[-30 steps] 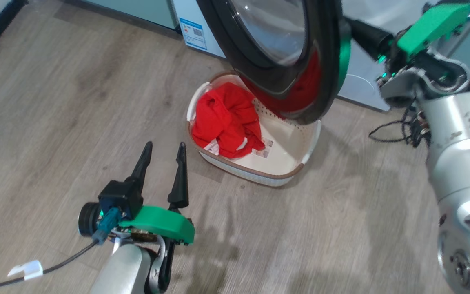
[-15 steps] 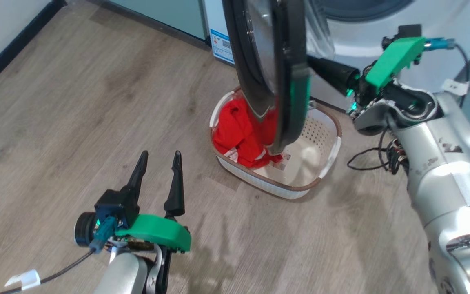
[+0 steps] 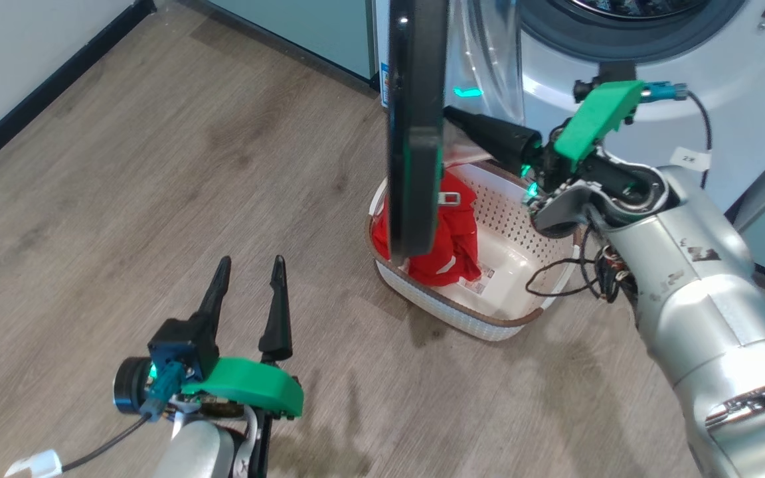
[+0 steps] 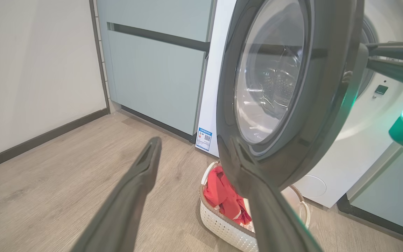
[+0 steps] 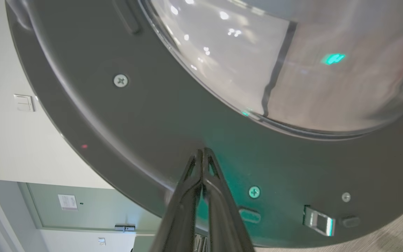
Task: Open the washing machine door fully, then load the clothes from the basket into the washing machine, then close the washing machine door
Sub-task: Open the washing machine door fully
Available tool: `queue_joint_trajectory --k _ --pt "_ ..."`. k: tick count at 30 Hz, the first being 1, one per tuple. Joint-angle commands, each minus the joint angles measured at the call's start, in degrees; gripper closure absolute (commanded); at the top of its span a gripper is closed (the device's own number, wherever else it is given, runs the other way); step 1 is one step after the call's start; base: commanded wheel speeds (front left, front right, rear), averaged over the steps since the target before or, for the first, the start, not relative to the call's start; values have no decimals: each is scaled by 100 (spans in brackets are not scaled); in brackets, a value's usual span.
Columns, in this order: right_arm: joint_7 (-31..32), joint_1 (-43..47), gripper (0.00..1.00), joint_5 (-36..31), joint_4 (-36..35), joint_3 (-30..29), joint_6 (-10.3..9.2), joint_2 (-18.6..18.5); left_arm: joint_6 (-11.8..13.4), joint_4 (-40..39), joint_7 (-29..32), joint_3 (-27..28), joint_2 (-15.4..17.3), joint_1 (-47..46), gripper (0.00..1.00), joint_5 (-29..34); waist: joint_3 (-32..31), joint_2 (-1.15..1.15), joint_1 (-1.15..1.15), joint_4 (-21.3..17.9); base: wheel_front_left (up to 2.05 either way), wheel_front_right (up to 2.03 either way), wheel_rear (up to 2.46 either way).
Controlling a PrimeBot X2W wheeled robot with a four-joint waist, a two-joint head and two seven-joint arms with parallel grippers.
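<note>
Against the washing machine door (image 5: 135, 133), the right jaws rest pinched closed; left jaws gape, empty.

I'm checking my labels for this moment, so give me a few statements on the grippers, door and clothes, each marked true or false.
1. The right gripper is shut, tips against the washing machine door on its inner rim. True.
2. The left gripper holds a red garment. False: it is open and empty, above the floor.
3. The clothes lie in the basket. True.
4. The door is closed. False: it stands swung open.
</note>
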Motion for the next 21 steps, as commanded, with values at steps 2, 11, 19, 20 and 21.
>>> queue_joint_trajectory --k 2,11,19,20,21 --pt "-114 -102 100 236 -224 297 5 136 46 -207 -55 267 54 -90 0 49 2 0 0 10 0 0 0" --pt "-372 -139 100 505 -150 660 5 136 62 -198 -55 374 54 -26 0 61 -86 0 0 -38 0 0 0" --pt "-869 194 100 -194 -511 948 5 -174 41 -161 -55 614 54 -40 0 67 -301 0 0 -386 0 0 0" --pt "-991 307 100 -320 -662 989 5 -265 36 -154 -55 651 54 -58 0 70 -322 0 0 -430 0 0 0" --pt "-1131 422 100 -472 -836 1043 5 -372 22 -146 -55 676 54 -78 0 80 -339 0 0 -473 0 0 0"
